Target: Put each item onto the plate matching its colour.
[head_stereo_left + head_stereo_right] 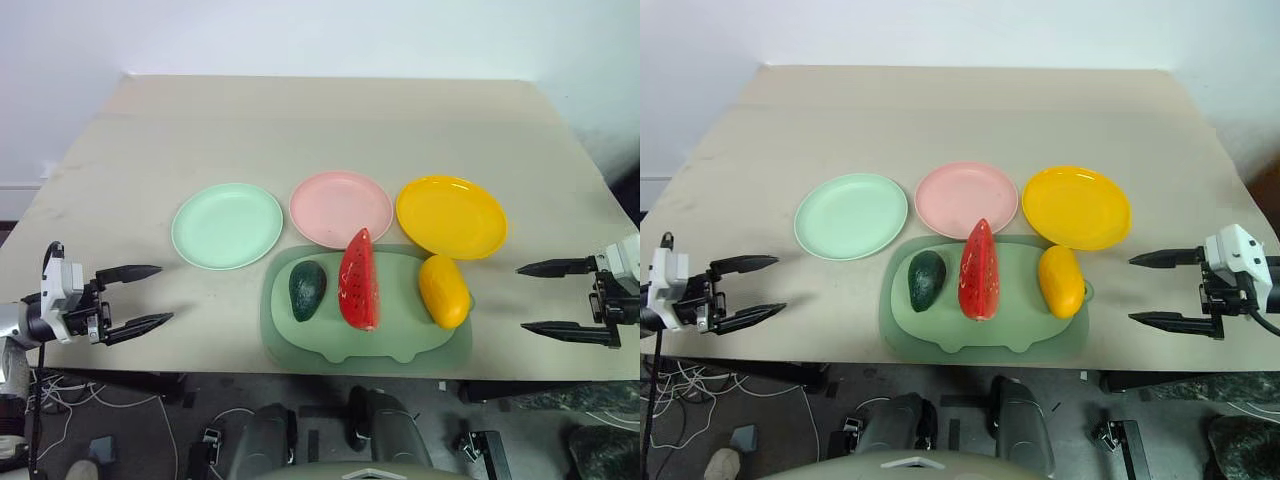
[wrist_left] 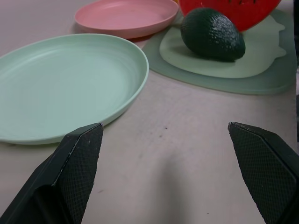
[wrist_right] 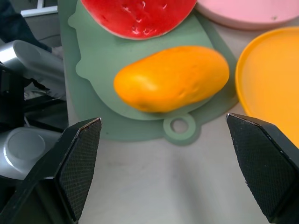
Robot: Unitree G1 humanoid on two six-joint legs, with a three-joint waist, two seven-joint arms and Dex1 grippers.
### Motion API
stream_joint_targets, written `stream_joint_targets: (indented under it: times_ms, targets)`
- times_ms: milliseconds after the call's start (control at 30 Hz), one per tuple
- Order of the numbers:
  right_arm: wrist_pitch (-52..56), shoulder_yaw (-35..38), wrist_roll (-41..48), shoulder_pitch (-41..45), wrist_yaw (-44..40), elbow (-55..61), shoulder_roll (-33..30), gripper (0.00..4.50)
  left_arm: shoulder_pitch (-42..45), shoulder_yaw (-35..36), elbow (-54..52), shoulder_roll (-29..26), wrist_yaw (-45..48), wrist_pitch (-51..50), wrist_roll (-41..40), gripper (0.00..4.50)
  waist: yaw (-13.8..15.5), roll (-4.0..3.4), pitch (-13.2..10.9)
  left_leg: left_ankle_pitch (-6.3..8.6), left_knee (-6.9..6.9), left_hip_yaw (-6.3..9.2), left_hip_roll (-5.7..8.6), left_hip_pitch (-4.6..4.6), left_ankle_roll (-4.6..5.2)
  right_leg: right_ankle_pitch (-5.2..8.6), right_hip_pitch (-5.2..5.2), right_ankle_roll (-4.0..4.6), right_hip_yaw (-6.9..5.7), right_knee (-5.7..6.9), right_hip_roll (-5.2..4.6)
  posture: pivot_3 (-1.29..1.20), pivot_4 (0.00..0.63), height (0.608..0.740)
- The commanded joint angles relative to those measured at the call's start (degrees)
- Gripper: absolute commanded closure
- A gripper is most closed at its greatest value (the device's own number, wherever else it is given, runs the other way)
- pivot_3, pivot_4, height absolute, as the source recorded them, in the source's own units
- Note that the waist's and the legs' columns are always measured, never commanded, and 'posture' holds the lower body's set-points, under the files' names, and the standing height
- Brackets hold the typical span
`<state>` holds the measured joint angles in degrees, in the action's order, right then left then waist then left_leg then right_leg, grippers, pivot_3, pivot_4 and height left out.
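Three toy fruits lie side by side on a pale green pig-shaped mat [image 1: 400, 345]: a dark green avocado [image 1: 307, 290], a red watermelon wedge [image 1: 357, 279] and a yellow mango [image 1: 444, 290]. Behind them stand a mint green plate [image 1: 227, 225], a pink plate [image 1: 340, 207] and a yellow plate [image 1: 451, 215], all bare. My left gripper [image 1: 147, 296] hovers open at the table's left front, its fingers [image 2: 77, 163] facing the green plate [image 2: 65, 84] and avocado [image 2: 212, 33]. My right gripper [image 1: 540, 297] is open at the right front, facing the mango [image 3: 172, 78].
The fruits and plates sit on a beige table [image 1: 320, 130] whose front edge runs just below the mat. Cables and dark equipment [image 1: 140, 410] lie on the floor beneath. The white wall stands behind the table's far edge.
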<state>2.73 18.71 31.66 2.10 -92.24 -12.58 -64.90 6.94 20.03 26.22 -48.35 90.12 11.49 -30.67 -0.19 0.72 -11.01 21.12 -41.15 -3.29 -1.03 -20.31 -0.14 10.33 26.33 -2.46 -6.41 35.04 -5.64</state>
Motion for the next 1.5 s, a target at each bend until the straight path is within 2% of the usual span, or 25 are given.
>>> stream_joint_targets:
  times_ms: [33, 267, 700, 833, 1033, 1300, 1500]
  targets:
    - [0.7, 2.1, 1.9, -1.6, -0.3, 0.9, -2.0, 0.0, -0.9, 1.7, -2.9, 0.6, -1.4, 0.0, -1.1, 0.02, 0.1, 0.0, 0.0, 0.0, 0.0, 0.0, 0.0, 0.0, 0.0, 0.0, 0.0, 0.0, 0.0, 0.0, 0.0, 0.0, 0.15, 0.736]
    - [3.9, 6.5, 3.3, -4.7, 0.1, 4.9, -0.4, 0.0, -1.0, 1.7, -3.6, 1.4, -3.5, -0.5, -1.1, 0.02, 0.9, 0.0, 0.0, 0.0, 0.0, -0.02, -0.01, 0.01, 0.0, 0.0, 0.01, 0.0, 0.01, 0.0, 0.01, 0.0, 0.15, 0.736]
    - [12.0, 8.5, 5.1, -8.4, 1.7, 11.1, 1.4, 0.0, -2.0, 2.7, -4.1, -0.3, -1.8, -1.2, -1.3, 0.02, 1.0, 0.0, 0.0, 0.0, -0.02, 0.02, -0.02, 0.0, 0.0, 0.01, 0.01, 0.01, 0.01, -0.02, 0.02, 0.0, 0.15, 0.736]
    - [17.4, 9.4, 6.9, -9.7, 5.3, 15.3, 3.1, 0.0, -2.1, 2.7, -4.7, -0.1, -0.8, -0.1, -0.9, 0.02, 1.0, 0.0, 0.0, 0.0, -0.02, 0.01, -0.02, -0.01, 0.0, 0.01, 0.01, 0.01, 0.01, -0.03, 0.02, 0.0, 0.15, 0.736]
    - [18.7, 9.3, 6.7, -10.0, 7.5, 18.0, 5.0, 0.0, -2.7, 2.4, -5.9, 0.4, -1.2, -0.7, -0.9, 0.02, 1.0, 0.0, 0.0, 0.0, -0.02, 0.04, -0.01, -0.02, 0.0, 0.01, 0.0, 0.01, 0.01, -0.04, 0.02, 0.0, 0.15, 0.736]
    - [24.3, 7.6, 6.4, -7.4, 17.4, 20.0, 8.0, 0.0, -7.1, 3.8, -11.4, 1.2, -5.3, -4.6, -2.0, 0.02, 0.9, 0.0, 0.0, 0.0, -0.02, 0.05, -0.02, -0.02, 0.0, 0.01, 0.01, 0.01, 0.01, -0.03, 0.04, 0.0, 0.15, 0.736]
    - [37.5, 4.8, 9.8, -3.0, 27.2, 22.9, 9.2, 0.0, -10.3, 4.8, -14.5, 1.8, -5.8, -2.9, -2.5, 0.02, 0.9, -0.01, 0.0, 0.0, -0.01, 0.05, -0.03, -0.04, 0.0, 0.02, 0.04, 0.03, 0.02, -0.04, 0.04, 0.0, 0.15, 0.736]
